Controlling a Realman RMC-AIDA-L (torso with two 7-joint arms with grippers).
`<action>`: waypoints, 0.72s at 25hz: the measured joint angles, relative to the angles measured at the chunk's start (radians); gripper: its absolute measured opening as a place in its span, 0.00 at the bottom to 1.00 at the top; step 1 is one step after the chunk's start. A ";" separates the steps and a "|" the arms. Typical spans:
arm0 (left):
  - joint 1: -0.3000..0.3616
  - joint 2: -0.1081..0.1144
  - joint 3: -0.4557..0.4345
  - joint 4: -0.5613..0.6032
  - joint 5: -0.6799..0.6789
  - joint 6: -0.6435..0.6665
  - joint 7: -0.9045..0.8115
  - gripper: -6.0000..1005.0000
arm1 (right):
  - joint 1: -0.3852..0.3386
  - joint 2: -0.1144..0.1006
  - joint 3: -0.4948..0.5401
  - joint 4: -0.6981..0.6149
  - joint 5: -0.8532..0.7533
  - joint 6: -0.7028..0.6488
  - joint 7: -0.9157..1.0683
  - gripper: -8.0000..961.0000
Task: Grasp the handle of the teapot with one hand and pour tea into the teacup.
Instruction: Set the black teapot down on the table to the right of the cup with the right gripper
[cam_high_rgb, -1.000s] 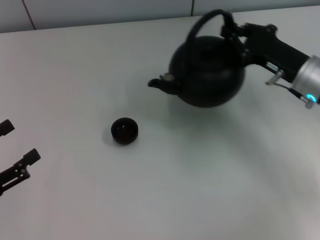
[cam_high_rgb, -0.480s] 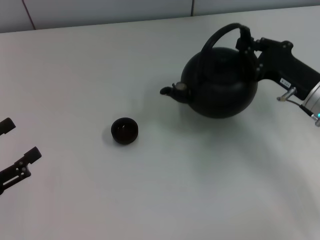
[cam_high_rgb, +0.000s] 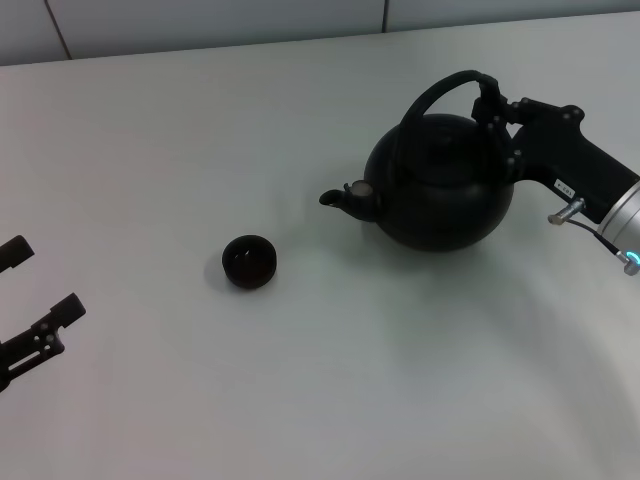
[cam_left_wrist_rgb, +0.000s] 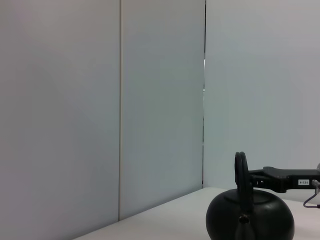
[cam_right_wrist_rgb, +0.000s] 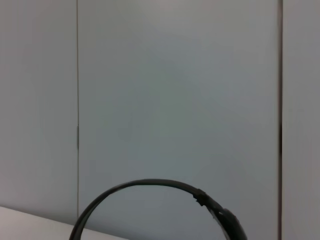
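Teapot: one black teapot on the white table, far right, spout pointing left.
Handle: one arched handle over the lid.
Right gripper: right gripper pinches the handle's right side, jaws pressed onto it.
Teacup: one teacup, left of the spout, well apart.
Left gripper: left gripper at the near left edge, jaws spread, holding nothing.

No readable text anywhere. One small white label w/ dark marks sits on the right gripper body, by the teapot handle; its characters are too small to make out.
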 joint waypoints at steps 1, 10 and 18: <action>0.000 0.000 0.000 0.000 0.000 0.000 0.000 0.82 | 0.000 0.000 0.000 0.001 0.001 0.002 -0.003 0.12; 0.000 0.000 0.000 -0.002 0.003 0.001 0.001 0.82 | -0.008 0.001 0.002 0.015 0.006 0.012 -0.006 0.17; 0.002 0.000 0.000 -0.002 0.001 0.003 0.001 0.82 | -0.007 0.001 0.013 0.027 0.014 0.061 0.000 0.21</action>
